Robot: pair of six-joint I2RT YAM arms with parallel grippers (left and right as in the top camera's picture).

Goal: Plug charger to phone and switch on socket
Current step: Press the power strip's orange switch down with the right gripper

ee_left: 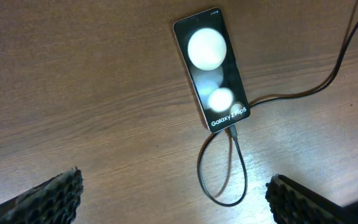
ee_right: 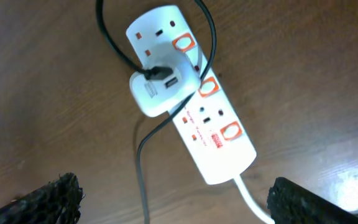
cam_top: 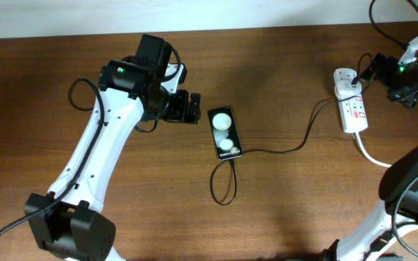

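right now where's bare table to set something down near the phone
Bare table lies between the phone and the socket, on both sides of the charger. Crowded: the left gripper beside the phone, and around the socket.

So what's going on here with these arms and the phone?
Two robot arms are getting a phone charging. The charger looks plugged into the phone, its other end at the adapter in the socket. The left claw hangs open beside the phone, the right claw open above the socket; neither holds anything.
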